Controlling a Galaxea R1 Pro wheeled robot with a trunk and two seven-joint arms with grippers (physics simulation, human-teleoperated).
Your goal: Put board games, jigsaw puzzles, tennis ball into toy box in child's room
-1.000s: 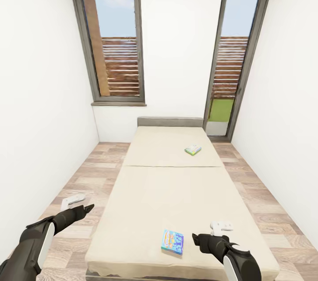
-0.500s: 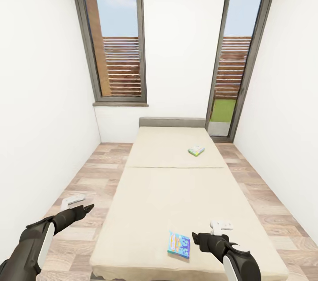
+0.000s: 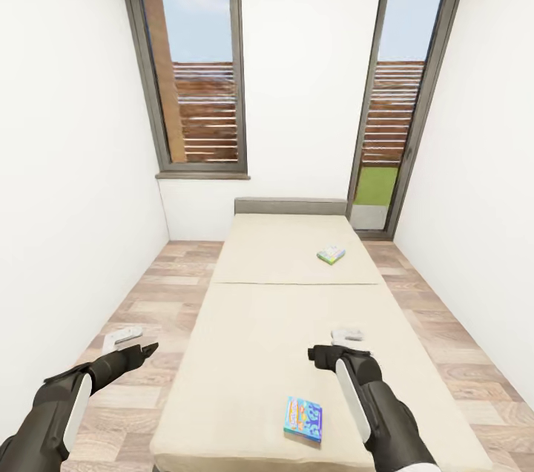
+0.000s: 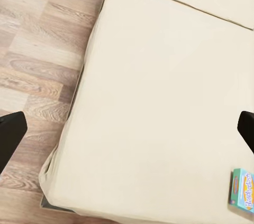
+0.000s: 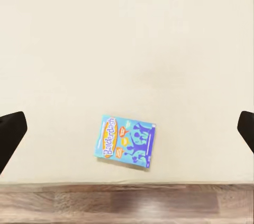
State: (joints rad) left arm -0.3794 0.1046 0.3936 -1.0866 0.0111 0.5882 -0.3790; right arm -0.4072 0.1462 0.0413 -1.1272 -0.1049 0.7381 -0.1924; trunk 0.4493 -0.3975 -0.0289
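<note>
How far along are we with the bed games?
Nothing looks done yet: the blue board game lies near the foot of the bed, the second board game farther up. The right hand hovers open above the mattress, and the left hand is open over the left side of the bed. Both pickups remain.

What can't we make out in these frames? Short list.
- Small pale board game box with green edge, far down the beige bed: too small in the head view to read its print.
- Blue board game box: cut off by the left wrist picture's edge.
- Left gripper: seen end-on in the head view, its finger gap unclear there.
- Bed's near end: cut off by the head picture's lower edge.
</note>
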